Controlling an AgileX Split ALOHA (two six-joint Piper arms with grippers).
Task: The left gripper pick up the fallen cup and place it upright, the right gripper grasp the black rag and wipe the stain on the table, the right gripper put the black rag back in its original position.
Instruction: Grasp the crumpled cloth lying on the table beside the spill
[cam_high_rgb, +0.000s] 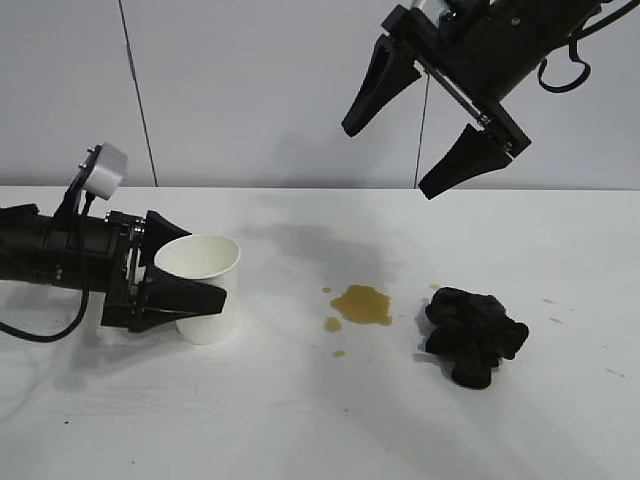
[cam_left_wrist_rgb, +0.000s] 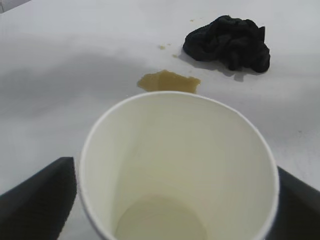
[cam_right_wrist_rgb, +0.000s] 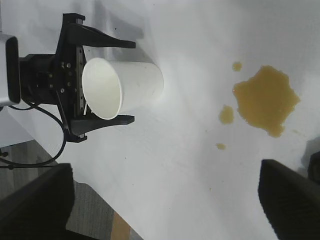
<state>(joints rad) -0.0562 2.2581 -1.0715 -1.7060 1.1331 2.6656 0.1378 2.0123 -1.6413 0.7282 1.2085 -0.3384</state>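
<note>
The white paper cup (cam_high_rgb: 203, 288) stands upright on the white table (cam_high_rgb: 300, 420), mouth up. My left gripper (cam_high_rgb: 205, 262) lies low at the table's left and is open, one finger on each side of the cup (cam_left_wrist_rgb: 175, 165); a thin gap shows at one finger. The yellowish-brown stain (cam_high_rgb: 362, 305) with small droplets lies right of the cup. The crumpled black rag (cam_high_rgb: 473, 333) sits further right. My right gripper (cam_high_rgb: 389, 161) hangs open and empty, high above the stain and rag. Its wrist view looks down on the cup (cam_right_wrist_rgb: 125, 87) and stain (cam_right_wrist_rgb: 266, 100).
A plain grey wall stands behind the table. The left arm's black cable (cam_high_rgb: 40, 332) trails on the tabletop at the far left. In the right wrist view the table's edge and the floor (cam_right_wrist_rgb: 100, 210) beyond it show near the left arm.
</note>
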